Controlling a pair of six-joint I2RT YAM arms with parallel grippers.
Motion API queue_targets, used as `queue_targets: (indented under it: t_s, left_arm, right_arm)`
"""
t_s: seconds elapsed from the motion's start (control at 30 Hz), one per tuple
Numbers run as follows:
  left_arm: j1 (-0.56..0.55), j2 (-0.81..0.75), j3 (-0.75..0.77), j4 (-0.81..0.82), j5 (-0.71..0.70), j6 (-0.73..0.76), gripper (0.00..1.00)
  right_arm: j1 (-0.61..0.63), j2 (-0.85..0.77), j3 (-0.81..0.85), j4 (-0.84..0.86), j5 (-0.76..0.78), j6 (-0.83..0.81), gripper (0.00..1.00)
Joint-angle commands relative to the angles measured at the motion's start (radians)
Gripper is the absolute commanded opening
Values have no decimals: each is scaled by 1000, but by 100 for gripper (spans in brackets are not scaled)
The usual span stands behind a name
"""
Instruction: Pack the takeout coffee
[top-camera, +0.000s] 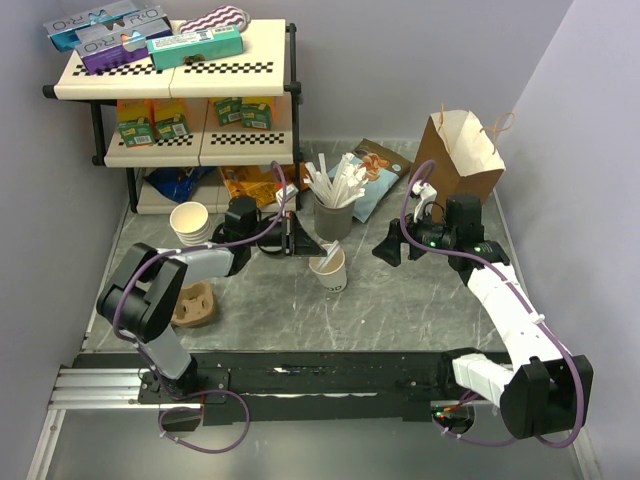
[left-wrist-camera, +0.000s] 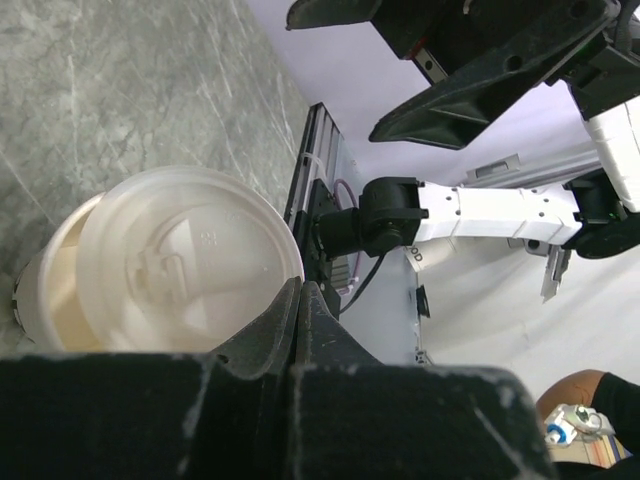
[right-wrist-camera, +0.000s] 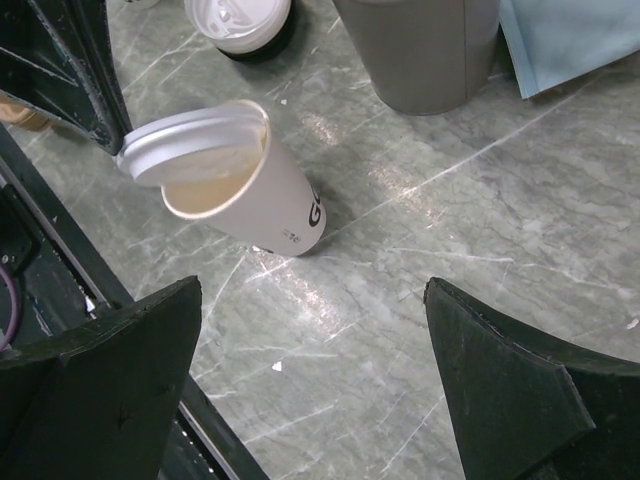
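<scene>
The grey marble counter (top-camera: 400, 320) carries a brown paper bag (top-camera: 462, 150) standing at its far right. The right pincer (right-wrist-camera: 320, 380) hangs released, jaws wide, over bare counter. The left pincer (left-wrist-camera: 300, 295) is clenched tight. Between the two, at mid-counter and just near of the grey straw holder (top-camera: 335, 212), stands the takeout coffee (right-wrist-camera: 275, 205). Its white lid (right-wrist-camera: 190, 140) sits askew, leaving the mouth partly uncovered. The lid's rim is against the left pincer's tips, but I cannot tell whether it is pinched.

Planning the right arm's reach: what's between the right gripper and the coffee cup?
Only bare marble tabletop lies between the right gripper and the takeout coffee; the top and right wrist views both show it.
</scene>
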Motion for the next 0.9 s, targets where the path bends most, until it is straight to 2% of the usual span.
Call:
queue_targets:
  t_s: [0.0, 0.13, 0.53, 0.67, 0.87]
  left_arm:
    - [-8, 9, 47, 51, 31, -13, 1]
    - [-13, 23, 39, 123, 51, -68, 1]
    - [-45, 89, 82, 264, 145, -168, 1]
    - [-45, 88, 88, 252, 162, -162, 1]
    - [-44, 80, 79, 165, 160, -92, 1]
  right_arm:
    - [6, -16, 1, 20, 9, -9, 98]
    - [6, -13, 2, 18, 1, -11, 98]
    - [18, 19, -41, 142, -264, -94, 100]
    - [45, 74, -44, 216, -316, -158, 100]
    - [106, 160, -4, 231, -358, -272, 100]
